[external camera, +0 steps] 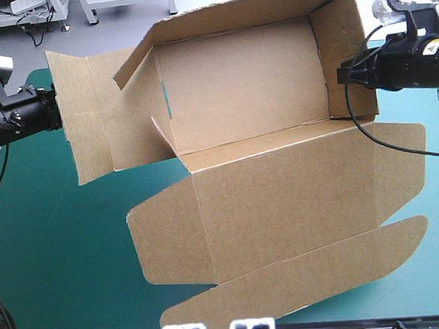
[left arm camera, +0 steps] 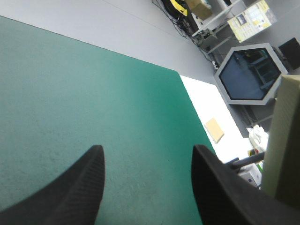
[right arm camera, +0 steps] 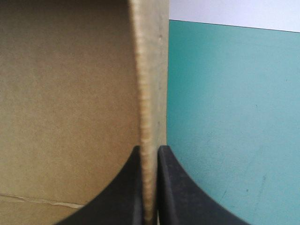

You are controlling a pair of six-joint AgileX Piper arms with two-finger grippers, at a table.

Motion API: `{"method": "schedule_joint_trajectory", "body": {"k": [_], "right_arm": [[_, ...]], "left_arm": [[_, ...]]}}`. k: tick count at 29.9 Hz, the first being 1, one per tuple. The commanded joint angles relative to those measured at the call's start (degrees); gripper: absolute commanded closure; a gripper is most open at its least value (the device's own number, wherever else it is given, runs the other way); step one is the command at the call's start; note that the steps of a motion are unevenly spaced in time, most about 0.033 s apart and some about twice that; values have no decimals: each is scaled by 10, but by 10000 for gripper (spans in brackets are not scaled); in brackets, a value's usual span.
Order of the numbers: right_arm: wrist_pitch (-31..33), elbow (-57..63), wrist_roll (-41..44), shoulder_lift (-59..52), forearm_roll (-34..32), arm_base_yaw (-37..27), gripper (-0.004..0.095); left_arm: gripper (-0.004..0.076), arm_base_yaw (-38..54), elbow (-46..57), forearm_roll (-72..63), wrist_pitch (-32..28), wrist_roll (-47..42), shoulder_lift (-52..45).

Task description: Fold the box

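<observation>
Right hand [right arm camera: 149,148] is found clamped on the raised right end wall of the brown box [external camera: 281,198], the board pinched between its black fingers [right arm camera: 117,197]. Left hand [left arm camera: 147,147] is spread wide, nothing gripped, beside the left flap. Box is placed mid-surface [external camera: 46,250], back wall raised, lid flat at the near edge.

The box [external camera: 265,184] is plain brown board, matt, its faces smooth but faintly fibrous with crisp pressed creases. Its cut edge [right arm camera: 149,93], close in the right wrist view, is paler and rough. The teal-green cover [external camera: 53,242] is a matt, even sheet with a fine grain and faint scuffs, and the black fingers [left arm camera: 79,187] look like matt moulded plastic or rubber, finely pebbled.
</observation>
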Motion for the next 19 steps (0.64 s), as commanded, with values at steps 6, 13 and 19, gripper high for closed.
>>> {"method": "schedule_joint_trajectory", "body": {"k": [6,13,19], "right_arm": [[-53,-15,7,6,37,-5,921],[-53,-15,6,23,37,-5,921],[-56,-15,0,30,37,-5,920]], "left_arm": [[322,-40,-17,-54,39,11,-30],[323,-40,-17,-56,39,11,-54],[325,-49,-17,-61,39,11,-68]]}}
